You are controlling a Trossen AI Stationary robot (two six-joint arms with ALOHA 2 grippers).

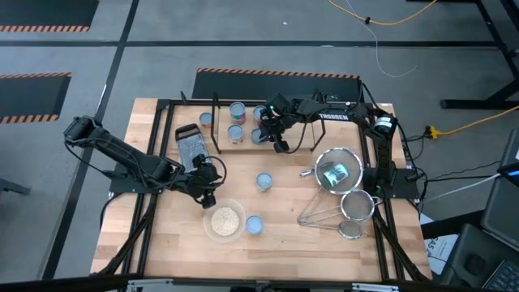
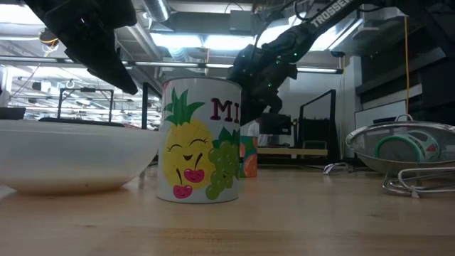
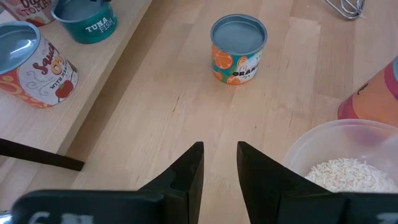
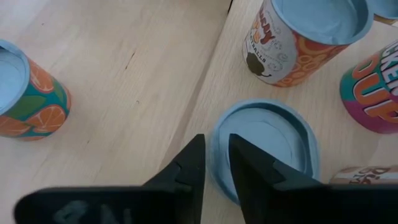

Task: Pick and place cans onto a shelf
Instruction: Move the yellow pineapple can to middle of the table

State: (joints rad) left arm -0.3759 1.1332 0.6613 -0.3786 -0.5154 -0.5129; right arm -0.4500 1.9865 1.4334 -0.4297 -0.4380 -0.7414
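Observation:
The shelf point(image 1: 243, 122) is a light-wood board on black wire supports at the table's far middle, and several cans stand on it. My right gripper point(image 1: 280, 147) is over its near edge, open. Its fingers point(image 4: 216, 163) stand either side of the near rim of a blue-topped can point(image 4: 267, 140) that rests upright on the board. An orange-label can point(image 1: 264, 181) stands on the tabletop between the arms, and another can point(image 1: 255, 225) stands by the bowl. My left gripper point(image 3: 219, 167) hangs open over bare wood near the bowl with nothing between its fingers.
A clear bowl of pale grains point(image 1: 225, 221) sits just near-side of my left gripper. Wire strainers point(image 1: 336, 174) lie at the table's right. On the shelf a meatball can point(image 4: 305, 37) stands close to the left of the blue-topped one, and a pink can point(image 4: 376, 87) farther back.

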